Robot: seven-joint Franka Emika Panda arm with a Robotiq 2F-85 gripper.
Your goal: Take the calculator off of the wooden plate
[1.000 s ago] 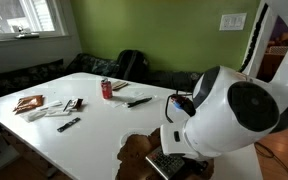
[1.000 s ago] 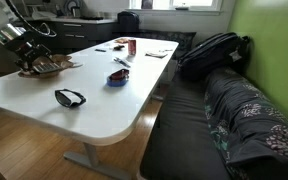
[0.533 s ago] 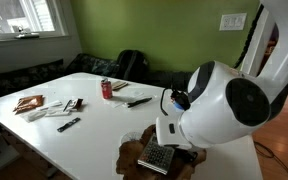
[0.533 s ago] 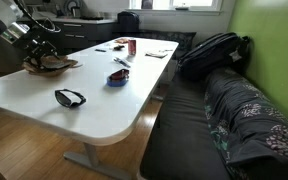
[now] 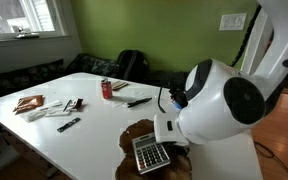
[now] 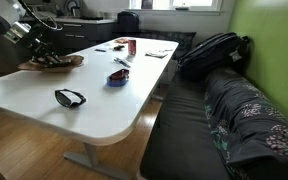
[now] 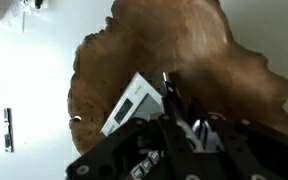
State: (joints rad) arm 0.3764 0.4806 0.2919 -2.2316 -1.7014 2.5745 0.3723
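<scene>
Grey-keyed and pale-bodied, the calculator [image 5: 151,155] is hanging tilted over the wooden plate [image 5: 137,130], its key grid facing outward in an exterior view. The gripper [image 7: 172,95] is clenching one edge of the calculator [image 7: 131,104] between its dark fingers [image 7: 168,88], as the wrist view is showing. The rest of the calculator is slanting away from the gripper, above the brown grain of the wooden plate [image 7: 189,40]. I cannot tell whether its lower end is touching the wood.

The wooden plate is sitting near a corner of the white counter [image 5: 44,135], with the arm's large white body [image 5: 219,100] leaning over it. In an exterior view the plate [image 6: 60,63] is lying at the left edge of the counter [image 6: 94,112], under the gripper.

Farther out on the counter, a red can [image 5: 107,89] is standing upright, with a slim dark pen [image 5: 139,101] lying near it and a small black stick [image 5: 68,124] lying well apart from both. A small blue dish [image 6: 117,77] and a pair of dark sunglasses [image 6: 70,97] are resting closer to the counter's rounded end. A black backpack [image 6: 212,50] is sitting on the bench beside the green wall [image 5: 154,30].
</scene>
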